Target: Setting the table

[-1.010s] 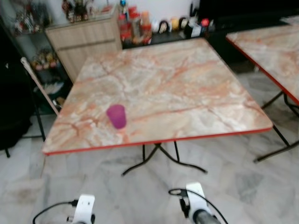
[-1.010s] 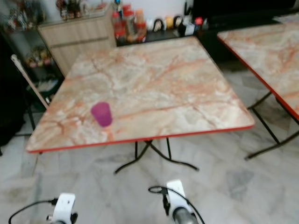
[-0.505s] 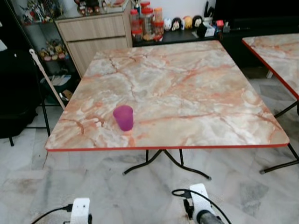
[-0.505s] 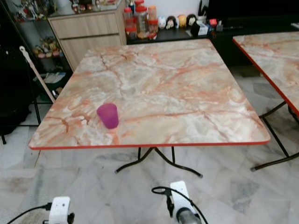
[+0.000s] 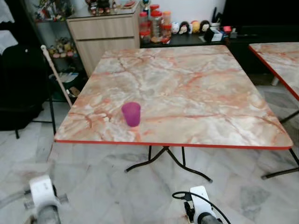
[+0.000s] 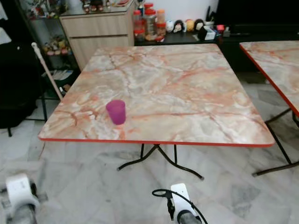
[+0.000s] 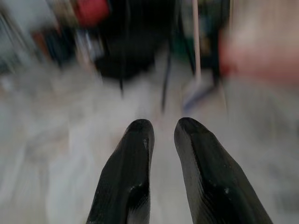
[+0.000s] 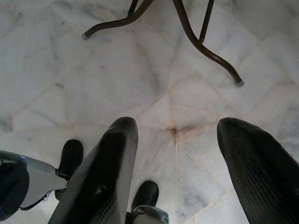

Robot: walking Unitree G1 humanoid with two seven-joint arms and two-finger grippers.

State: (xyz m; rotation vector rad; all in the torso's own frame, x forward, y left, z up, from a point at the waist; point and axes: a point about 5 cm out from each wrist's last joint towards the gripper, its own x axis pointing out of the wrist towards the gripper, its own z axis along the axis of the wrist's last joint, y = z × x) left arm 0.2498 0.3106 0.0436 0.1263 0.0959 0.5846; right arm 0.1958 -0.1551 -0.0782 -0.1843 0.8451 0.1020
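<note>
Standing short of the surface [image 5: 210, 93], the robot looks to be in the approach step of setting the table, with nothing yet in hand. Nearest, the right claw [image 8: 177, 140] hangs low over the marble floor [image 8: 154, 84], its two black fingers spread wide and holding nothing, the dark curved table legs [image 8: 196, 42] ahead of it. The left claw [image 7: 162, 135] also hangs low, its fingers nearly together with only a narrow gap between them, gripping nothing; its view is blurred, so little beyond can be made out. Farther on, a purple cup [image 5: 131, 114] stands upright on the marbled top, near the front red edge and toward the robot's left. Beyond the surface stand a wooden cabinet [image 5: 103, 32] and a row of jars [image 5: 154, 23]. Judging from this, the next move calls for closing in and raising a claw toward the cup.
</note>
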